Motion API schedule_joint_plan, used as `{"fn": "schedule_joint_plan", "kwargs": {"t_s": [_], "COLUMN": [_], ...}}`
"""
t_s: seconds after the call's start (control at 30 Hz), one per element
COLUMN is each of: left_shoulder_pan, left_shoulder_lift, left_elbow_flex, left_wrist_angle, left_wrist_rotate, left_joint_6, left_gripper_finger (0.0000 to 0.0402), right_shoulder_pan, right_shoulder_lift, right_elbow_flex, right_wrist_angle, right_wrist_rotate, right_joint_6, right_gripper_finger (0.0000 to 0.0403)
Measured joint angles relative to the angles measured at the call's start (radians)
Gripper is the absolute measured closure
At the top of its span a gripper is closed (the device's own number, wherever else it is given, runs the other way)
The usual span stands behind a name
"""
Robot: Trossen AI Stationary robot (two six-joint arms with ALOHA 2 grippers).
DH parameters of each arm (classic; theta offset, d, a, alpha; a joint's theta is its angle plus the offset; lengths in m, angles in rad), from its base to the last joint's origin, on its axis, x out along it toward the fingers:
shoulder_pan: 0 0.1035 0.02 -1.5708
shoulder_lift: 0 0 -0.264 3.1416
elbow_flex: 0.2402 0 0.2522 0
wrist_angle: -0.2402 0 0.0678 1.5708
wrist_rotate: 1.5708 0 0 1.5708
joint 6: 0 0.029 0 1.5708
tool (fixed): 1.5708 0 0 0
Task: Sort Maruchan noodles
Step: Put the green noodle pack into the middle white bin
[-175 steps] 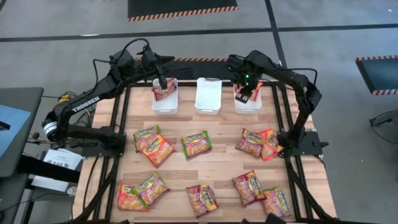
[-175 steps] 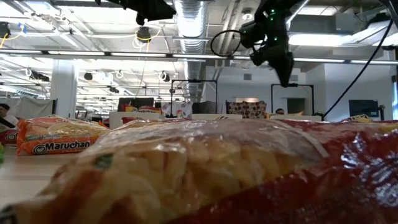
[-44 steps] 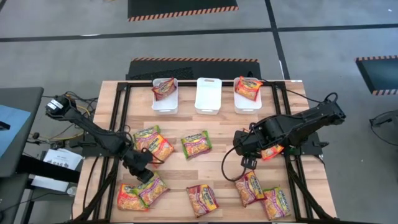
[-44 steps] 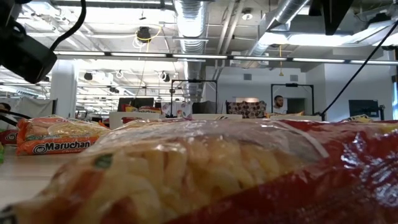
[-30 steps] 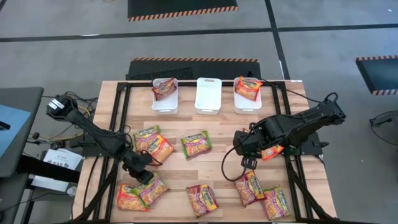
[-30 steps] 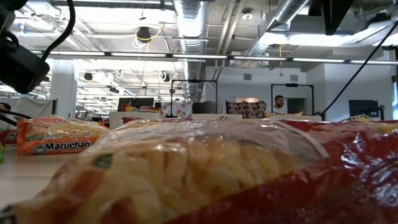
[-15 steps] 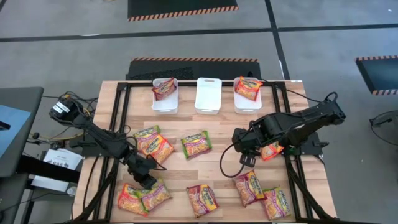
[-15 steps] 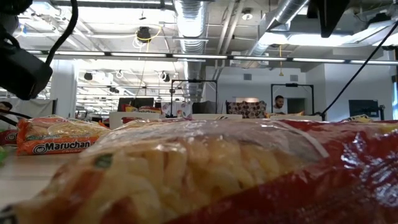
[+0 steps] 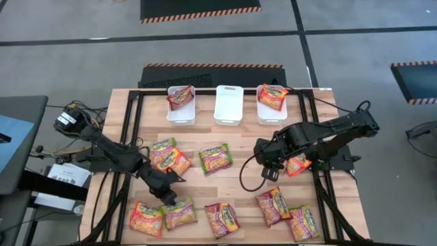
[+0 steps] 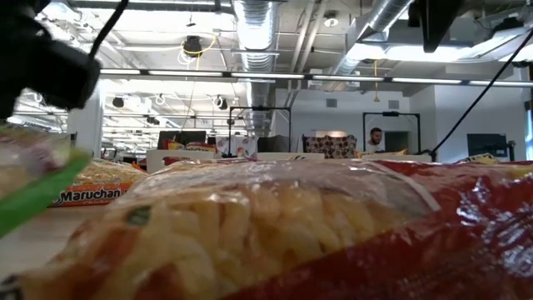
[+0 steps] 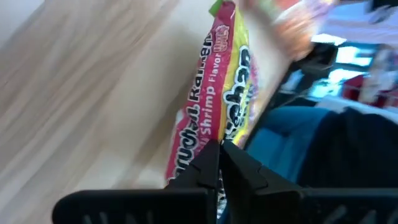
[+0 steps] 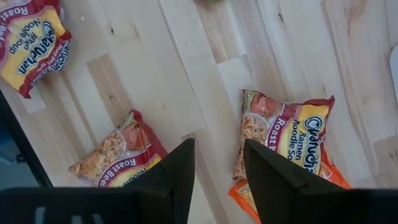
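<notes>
I had left gripper (image 9: 168,200) clamped on shrimp packet (image 11: 214,106) at table's 7 o'clock | right gripper (image 12: 217,163) open | advice: lift straight, avoid neighbour (image 9: 146,219).

Green-edged packet mid-centre, noodle packets (image 9: 216,158) scattered all around.

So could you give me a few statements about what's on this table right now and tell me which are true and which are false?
1. The middle white bin has no noodle packet in it. True.
2. The left gripper has its jaws shut on a green-edged packet. True; the left wrist view shows the packet pinched at its edge.
3. The right gripper is carrying a packet. False; its jaws are open with nothing between them, above the bare wooden table.
4. The left white bin is empty. False; it holds a red-edged packet.
5. The right white bin holds an orange-edged packet. True.
</notes>
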Motion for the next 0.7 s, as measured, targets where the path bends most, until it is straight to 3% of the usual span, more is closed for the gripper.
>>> {"fn": "schedule_joint_plan", "kwargs": {"t_s": [0.3,0.6,0.7], "left_shoulder_pan": [0.078,0.174,0.218], "left_shoulder_lift": [0.000,0.000,0.000], "left_elbow_flex": [0.027,0.027,0.027], "left_wrist_angle": [0.012,0.009,0.014], "left_wrist_rotate": [0.046,0.066,0.125], "left_joint_6": [0.121,0.187,0.188], "left_gripper_finger": [0.0401,0.0401,0.0401], "right_shoulder_pan": [-0.008,-0.013,-0.012], "right_shoulder_lift": [0.000,0.000,0.000], "right_elbow_flex": [0.000,0.000,0.000], "right_wrist_angle": [0.094,0.205,0.236], "right_wrist_rotate": [-0.035,-0.087,-0.087], "right_joint_6": [-0.005,-0.128,-0.133], "right_gripper_finger": [0.0239,0.0239,0.0239]}}
